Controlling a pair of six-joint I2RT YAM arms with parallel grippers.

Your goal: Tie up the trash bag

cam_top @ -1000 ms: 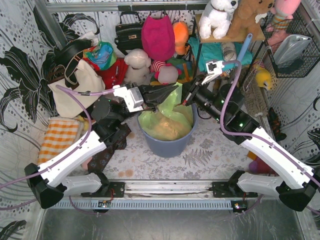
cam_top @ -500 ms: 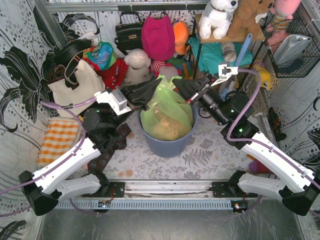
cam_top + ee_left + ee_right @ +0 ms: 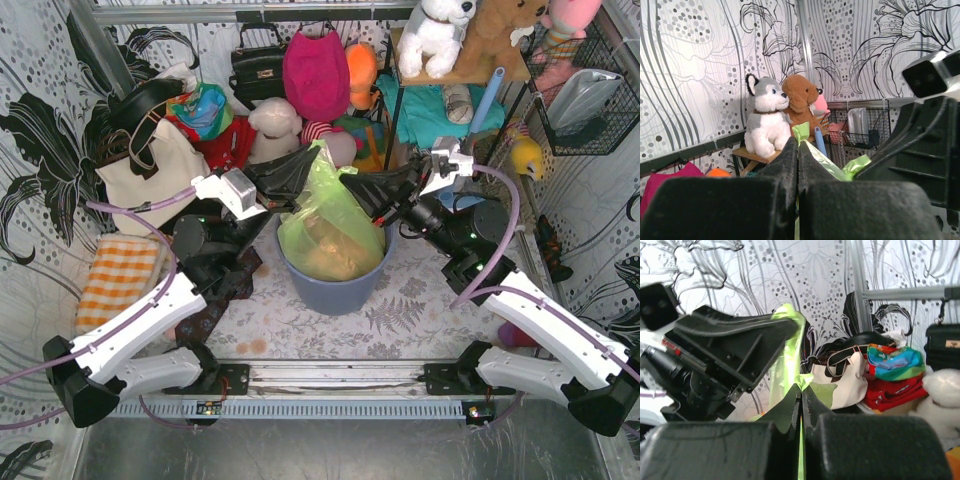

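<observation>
Both my left and right jaws are clamped on the trash bag (image 3: 335, 215), which stands upright in the bin (image 3: 335, 292), neck pointing up.

Trash bag (image 3: 335, 225) in bin (image 3: 335, 295); left fingers (image 3: 285, 175) left of bag top, right fingers (image 3: 375, 190) right.

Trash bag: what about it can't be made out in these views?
Top external: the left gripper and right gripper cover the trash bag where they pinch it; a knot cannot be judged.
Top external: its lower part is hidden inside the bin.
Wrist views: each gripper's own body blocks everything below the pinched plastic.
</observation>
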